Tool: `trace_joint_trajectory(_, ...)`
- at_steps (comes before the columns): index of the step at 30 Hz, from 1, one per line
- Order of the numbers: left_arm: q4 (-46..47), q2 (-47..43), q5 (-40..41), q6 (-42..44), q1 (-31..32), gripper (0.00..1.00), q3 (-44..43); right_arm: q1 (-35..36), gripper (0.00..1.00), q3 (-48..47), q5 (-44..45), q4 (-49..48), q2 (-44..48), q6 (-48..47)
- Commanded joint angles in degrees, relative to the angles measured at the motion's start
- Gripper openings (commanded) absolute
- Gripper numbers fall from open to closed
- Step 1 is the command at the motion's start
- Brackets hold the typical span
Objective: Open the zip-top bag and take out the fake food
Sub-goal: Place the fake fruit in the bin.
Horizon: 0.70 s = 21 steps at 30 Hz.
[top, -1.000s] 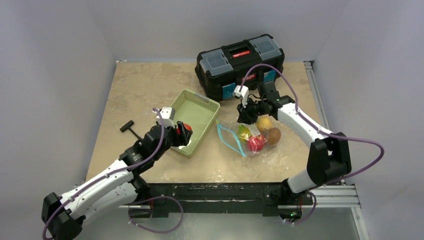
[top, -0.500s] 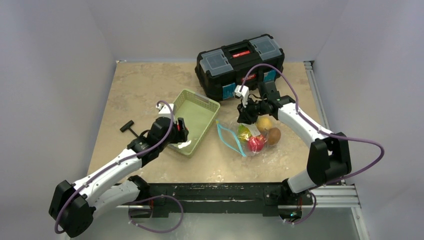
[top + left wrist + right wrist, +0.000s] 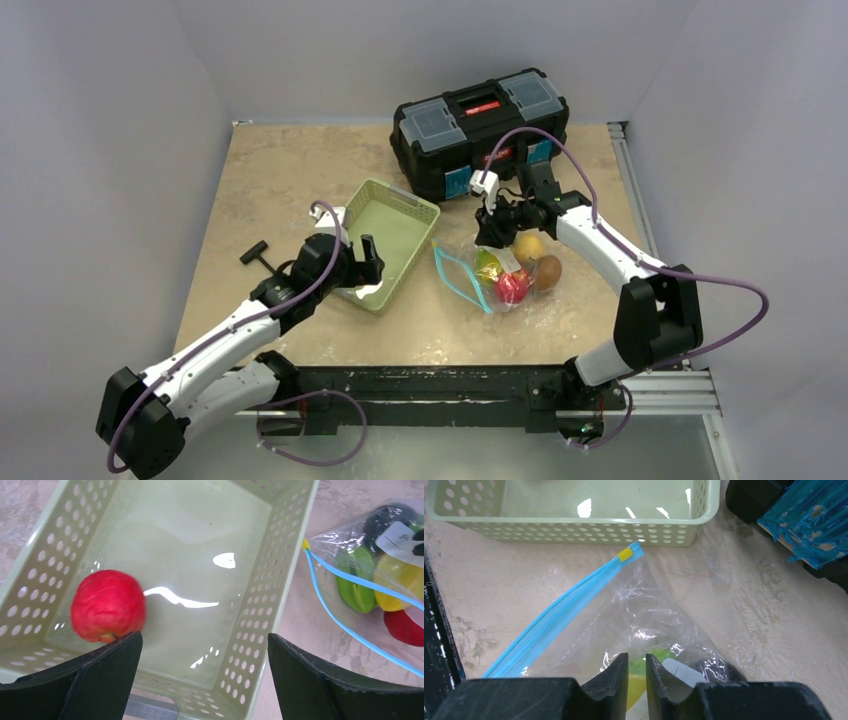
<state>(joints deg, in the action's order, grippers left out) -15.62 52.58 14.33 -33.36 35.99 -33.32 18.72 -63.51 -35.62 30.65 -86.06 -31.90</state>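
Left gripper [image 3: 204, 636], jaws wide apart over the red fruit [image 3: 107, 605] in the basket [image 3: 260, 605], should lift straight clear. Right gripper [image 3: 636, 662] hovers empty over the zip-top bag [image 3: 644, 615], right of the basket.

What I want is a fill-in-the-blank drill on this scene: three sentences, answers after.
The ____ fruit lies in the green basket.
The left gripper over it has its jaws ____.
The right gripper hovers over the zip-top bag, whose zip strip is ____.
Missing words: red, open, blue.
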Motion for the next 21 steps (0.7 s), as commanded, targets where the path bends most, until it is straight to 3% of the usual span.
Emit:
trace_joint_trajectory(1, 3.1, -2.3, -7.8, 2.1, -0.5, 0.95, -1.4, -0.3, 0.19, -0.2, -2.6, 0.7, 2.4, -1.5)
trace_joint_trajectory(7, 11.8, -7.2, -24.0, 4.2, -0.4, 0.95, 2.3, -0.6, 0.29, -0.3, -6.8, 3.5, 6.5, -4.8)
trace_joint_trajectory(12, 24.0, -6.6, -34.6, -0.1, 0.3, 0.8, 5.8, -0.6, 0.42, 1.5, -9.9, 6.9, 11.5, -10.1)
trace_joint_trajectory(18, 27.9, 1.0, -29.6, -1.1, 8.8, 0.74, 3.3, 0.5, 0.66, 2.4, -12.4, 8.9, 17.2, -11.2)
trace_joint_trajectory(21, 29.7, 4.4, -27.0, -2.5, 10.3, 0.69, 2.6, 7.7, 0.77, 0.6, -4.1, 10.3, 17.7, -8.7)
